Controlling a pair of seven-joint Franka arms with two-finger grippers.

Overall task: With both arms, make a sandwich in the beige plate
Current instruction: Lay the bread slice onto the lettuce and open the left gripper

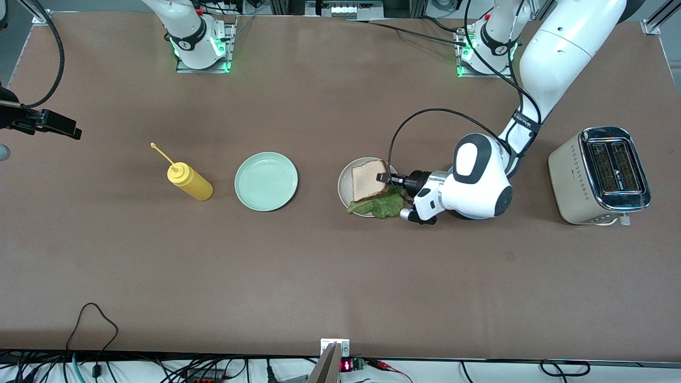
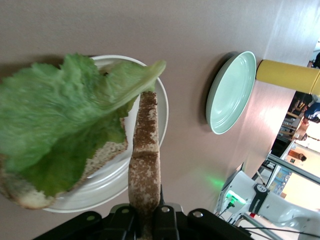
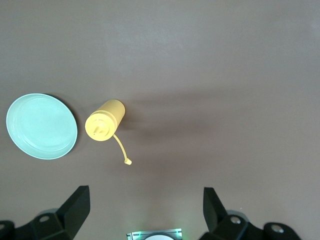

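I have the left gripper (image 1: 384, 178) clamped on the top bread slice (image 1: 368, 179) over the beige plate (image 1: 345, 187), its lettuce (image 1: 380, 206) spilling toward 5 o'clock, so next I lower and release, while the right gripper (image 3: 145, 207) waits spread apart.

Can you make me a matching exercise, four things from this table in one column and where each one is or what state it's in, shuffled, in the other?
Things:
1. top bread slice
2. lettuce leaf
3. mustard bottle
4. right hand

Places or states:
A. open, over the mustard bottle's end of the table
B. lying on the lower bread slice in the beige plate
C. standing on the table beside the mint-green plate
D. gripped by the left hand over the beige plate

Pairs: 1-D, 2-B, 3-C, 4-A
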